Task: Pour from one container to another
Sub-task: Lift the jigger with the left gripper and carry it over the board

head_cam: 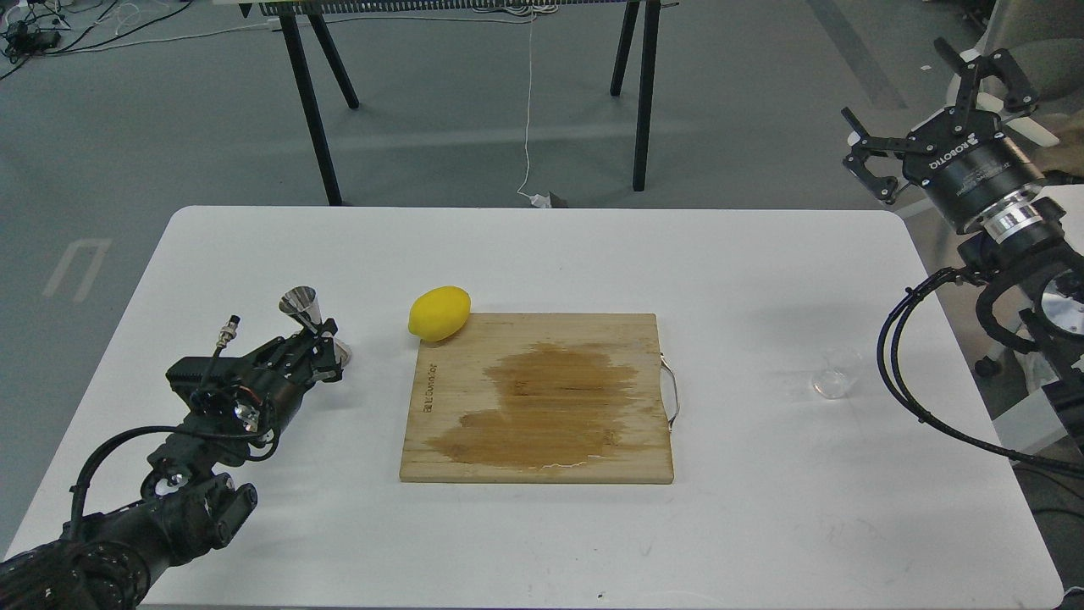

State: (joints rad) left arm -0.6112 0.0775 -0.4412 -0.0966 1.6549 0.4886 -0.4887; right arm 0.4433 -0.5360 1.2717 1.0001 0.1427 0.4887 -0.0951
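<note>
Just above the left part of the white rounded-corner counter (542, 254), the shiny steel hourglass-shaped jigger (306, 315) is held tilted, its wide mouth facing up and left. The left gripper (326, 343) has its fingers closed narrow around the jigger's waist. Left arm enters from the near-left corner. Bare counter lies left and far of the jigger, well in from the left edge.

Centre: rectangular bamboo cutting board (537, 398), flat, with a dark wet stain across its middle and a wire handle on its right edge. An oval yellow lemon (439, 313) sits at the board's far-left corner, touching or overlapping it, just right of the jigger.

Right: tiny clear glass cup (836, 372), upright, alone on open counter between the board and the right edge. Contents cannot be told.

The right gripper (923, 110) hangs high beyond the far-right corner, off the counter, fingers spread wide, holding nothing, well apart from the cup.
</note>
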